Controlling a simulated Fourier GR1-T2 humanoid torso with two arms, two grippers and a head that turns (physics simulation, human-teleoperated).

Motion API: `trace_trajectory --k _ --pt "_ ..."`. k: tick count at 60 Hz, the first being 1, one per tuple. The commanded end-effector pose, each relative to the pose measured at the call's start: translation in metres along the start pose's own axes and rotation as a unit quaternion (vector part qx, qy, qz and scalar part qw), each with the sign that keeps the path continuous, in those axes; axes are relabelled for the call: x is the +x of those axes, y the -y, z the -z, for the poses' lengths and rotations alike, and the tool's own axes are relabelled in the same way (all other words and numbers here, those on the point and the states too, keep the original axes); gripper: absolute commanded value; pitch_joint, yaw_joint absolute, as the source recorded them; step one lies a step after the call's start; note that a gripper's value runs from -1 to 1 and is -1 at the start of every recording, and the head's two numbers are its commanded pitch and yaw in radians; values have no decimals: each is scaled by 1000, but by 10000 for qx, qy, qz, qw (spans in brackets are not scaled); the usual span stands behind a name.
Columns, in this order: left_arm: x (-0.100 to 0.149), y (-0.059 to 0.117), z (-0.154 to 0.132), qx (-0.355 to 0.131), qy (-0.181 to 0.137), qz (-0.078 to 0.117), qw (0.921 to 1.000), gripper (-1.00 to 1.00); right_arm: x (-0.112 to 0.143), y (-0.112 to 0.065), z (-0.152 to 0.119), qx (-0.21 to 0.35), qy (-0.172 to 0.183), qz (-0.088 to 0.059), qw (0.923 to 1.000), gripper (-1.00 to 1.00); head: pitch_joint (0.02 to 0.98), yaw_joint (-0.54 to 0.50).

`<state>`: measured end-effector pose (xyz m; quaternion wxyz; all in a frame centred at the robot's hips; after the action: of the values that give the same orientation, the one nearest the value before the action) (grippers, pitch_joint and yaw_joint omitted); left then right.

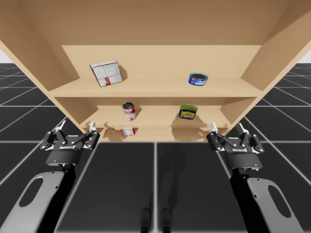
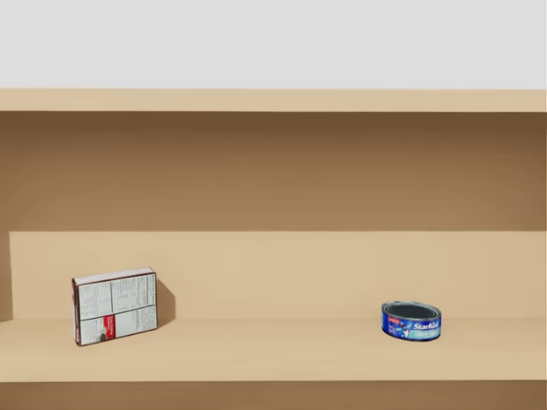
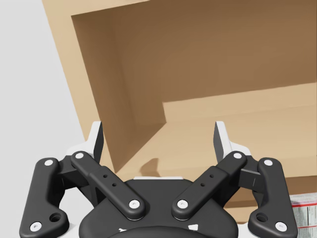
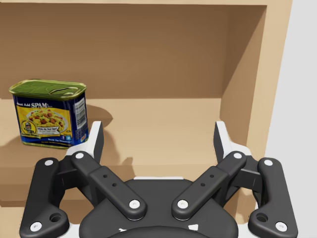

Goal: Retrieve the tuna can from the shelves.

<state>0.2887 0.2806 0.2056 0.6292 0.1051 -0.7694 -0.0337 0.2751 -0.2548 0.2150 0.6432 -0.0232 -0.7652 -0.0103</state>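
The right gripper [image 1: 226, 127] hangs in front of the shelves [image 1: 155, 91] with its fingers spread wide and nothing between them. The left gripper [image 1: 76, 126] is just as open and empty at the unit's other side. In the right wrist view the right gripper [image 4: 158, 136] faces the middle shelf, where a yellow-and-green rectangular can [image 4: 49, 114] stands ahead of it and off to one side.

The tuna can [image 1: 198, 78], flat, round and blue, sits one board higher, on the right part of the top shelf. It is well apart from the white box [image 1: 107, 73] at that shelf's left.

The likeliest mistake is probably a reach at the present height, which would lead to the rectangular can rather than the blue one. Rising too close to the unit could knock the fingers against the upper board's front edge.

The tuna can [image 2: 411, 320] is low, so a grasp coming in too high may skid over its rim and push it toward the back wall, while one too low may scrape the board.

The left gripper [image 3: 158, 134] is near the unit's side wall, and any swing inward risks clipping it.
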Motion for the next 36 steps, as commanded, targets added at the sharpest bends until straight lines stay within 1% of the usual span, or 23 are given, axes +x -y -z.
trace_trajectory --k 1,2,5,8,9,15,16,22,23,36 --pt "0 0 0 1 13 5 10000 -1000 -1 -1 1 -254 26 -11 9997 -1000 65 -9" --pt "0 0 0 0 12 9 10000 -1000 -1 -1 1 -245 26 -45 9997 -1000 66 -9" --pt "0 0 -1 -2 4 18 10000 -1000 -1 0 3 -328 12 8 9995 -1000 74 -12" --pt "0 0 0 -1 -1 19 10000 -1000 -1 0 4 -281 -85 -27 9996 -1000 84 -16" --pt "0 -1 0 -1 -4 20 10000 -1000 -1 1 4 -215 -113 3 9997 -1000 92 -20" --pt "0 0 0 -3 -14 24 10000 -1000 -1 1 4 -214 -168 32 9996 -1000 135 -43" --pt "0 0 0 -5 -16 28 10000 -1000 -1 1 4 -214 -171 31 9996 -1000 157 -57" --pt "0 0 0 -9 -22 45 10000 -1000 -1 1 5 -223 -177 7 9996 -1000 198 -102" --pt "0 1 0 -9 -25 52 10000 -1000 -1 1 5 -235 -172 -5 9996 -1000 213 -123" --pt "0 2 0 -37 -41 76 10000 -1000 0 1 6 -249 -158 17 9996 -1000 274 -238"
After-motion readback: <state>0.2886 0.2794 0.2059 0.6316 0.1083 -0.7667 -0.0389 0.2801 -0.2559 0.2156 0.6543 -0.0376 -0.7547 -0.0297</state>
